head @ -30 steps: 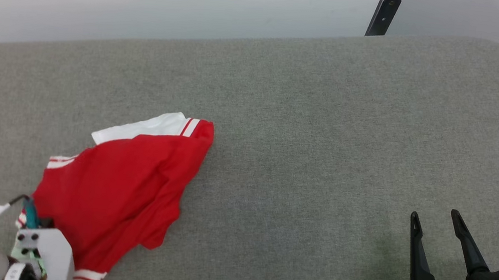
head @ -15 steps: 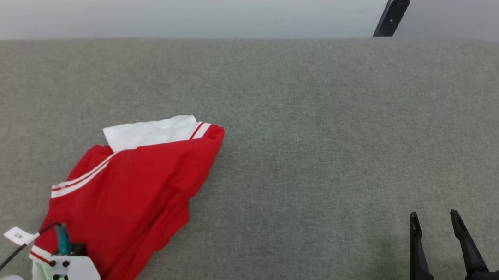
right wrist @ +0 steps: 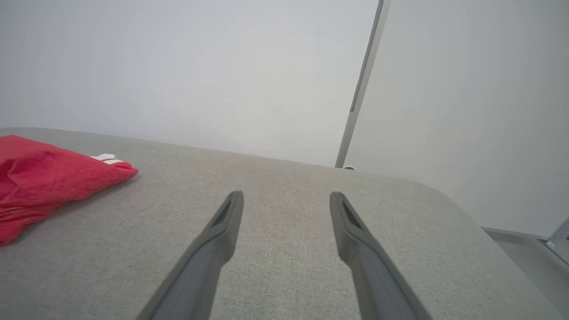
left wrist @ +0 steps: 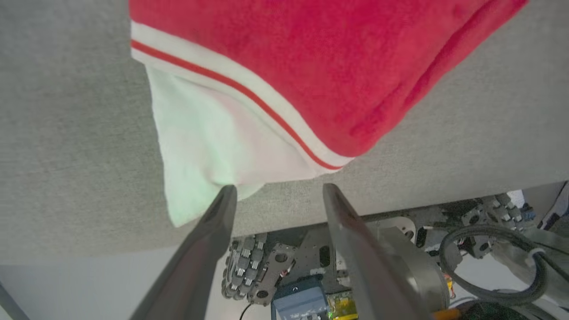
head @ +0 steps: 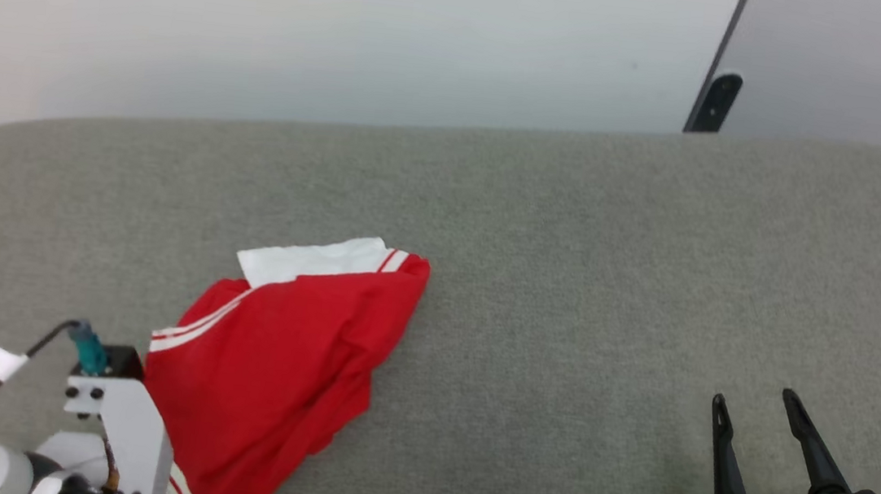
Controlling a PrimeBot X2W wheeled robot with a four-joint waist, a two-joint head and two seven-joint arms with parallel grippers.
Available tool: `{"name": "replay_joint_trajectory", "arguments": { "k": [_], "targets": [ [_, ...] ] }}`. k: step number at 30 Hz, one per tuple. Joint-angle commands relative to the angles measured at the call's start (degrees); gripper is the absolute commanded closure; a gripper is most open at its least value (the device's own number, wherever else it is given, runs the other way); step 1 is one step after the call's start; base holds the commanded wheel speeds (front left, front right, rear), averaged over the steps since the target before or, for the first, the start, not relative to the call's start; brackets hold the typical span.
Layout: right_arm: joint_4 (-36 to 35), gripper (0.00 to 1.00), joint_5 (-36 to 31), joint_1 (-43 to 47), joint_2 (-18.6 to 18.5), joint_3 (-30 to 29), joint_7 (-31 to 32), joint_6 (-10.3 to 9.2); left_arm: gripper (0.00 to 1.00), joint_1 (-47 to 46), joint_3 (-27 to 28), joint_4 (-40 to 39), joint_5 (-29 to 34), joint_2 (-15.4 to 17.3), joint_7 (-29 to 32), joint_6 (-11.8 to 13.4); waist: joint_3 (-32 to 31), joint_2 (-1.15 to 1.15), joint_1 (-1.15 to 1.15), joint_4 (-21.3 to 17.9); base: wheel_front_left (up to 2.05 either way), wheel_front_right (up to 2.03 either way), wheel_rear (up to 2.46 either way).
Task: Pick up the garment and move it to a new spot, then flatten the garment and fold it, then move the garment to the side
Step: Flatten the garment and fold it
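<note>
Red and rumpled, the garment [head: 289,362] lies loose at the grey counter's [head: 571,252] near-left, apparently its new spot, its white end panel [left wrist: 200,146] at the tips of my spread left jaws, while my right jaws hover spread and empty, well apart.

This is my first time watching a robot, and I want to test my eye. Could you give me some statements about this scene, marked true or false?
1. The garment lies crumpled on the grey surface. True.
2. The right gripper holds the garment. False: it is open over bare surface, apart from the garment.
3. The left gripper is open. True.
4. The garment is blue. False: it is red with white ends.
5. The garment lies on the robot's right. False: it lies on its left.
</note>
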Motion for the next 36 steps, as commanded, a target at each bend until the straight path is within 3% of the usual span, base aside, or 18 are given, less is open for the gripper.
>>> {"name": "replay_joint_trajectory", "arguments": {
  "k": [1,5,8,19,22,26,31,36],
  "targets": [
    [-0.1,0.0,-0.1,1.1,0.1,0.3,0.0,-0.04,0.0,0.6,0.7,-0.9,0.3,-0.2,-1.3,0.6,-2.3,0.0,0.0,1.7,0.0,0.0,0.0],
    [-0.7,0.0,0.4,1.7,0.1,0.7,0.0,-0.04,0.0,2.1,3.1,-4.3,1.9,-0.9,-9.2,0.6,-3.9,0.0,0.0,2.4,0.0,0.0,0.0],
    [-1.0,0.0,0.8,2.5,0.1,0.8,0.0,-0.04,0.0,3.9,4.7,-6.5,2.8,-2.6,-17.9,-1.0,-4.8,0.0,0.0,2.9,0.0,0.0,0.0],
    [-2.9,0.0,2.2,3.9,0.1,0.9,0.0,-0.04,0.0,13.7,7.3,-6.5,8.4,-11.7,-59.4,-9.5,-7.4,0.0,0.0,4.3,0.0,0.0,0.0],
    [-3.1,0.0,2.5,4.8,0.0,-0.3,0.0,-0.04,0.0,15.9,6.0,-4.4,9.7,-14.0,-68.4,-12.1,-8.0,0.0,0.0,4.8,0.0,0.0,0.0],
    [-3.1,0.0,2.5,6.1,0.1,-1.5,0.0,-0.04,0.0,16.9,6.1,-1.0,11.0,-16.9,-78.9,-13.5,-8.7,0.0,0.0,5.8,0.0,0.0,0.0],
    [-2.9,0.0,1.7,7.3,0.1,-1.2,0.0,-0.04,0.0,14.9,5.9,3.6,12.4,-18.6,-84.3,-14.9,-9.0,0.0,0.0,8.2,0.0,0.0,0.0],
    [-2.6,0.0,1.4,6.5,0.1,0.5,0.0,-0.04,0.0,12.6,6.4,7.5,13.9,-18.3,-85.4,-15.1,-9.4,0.0,0.0,13.9,0.0,0.0,0.0]
  ]
}}
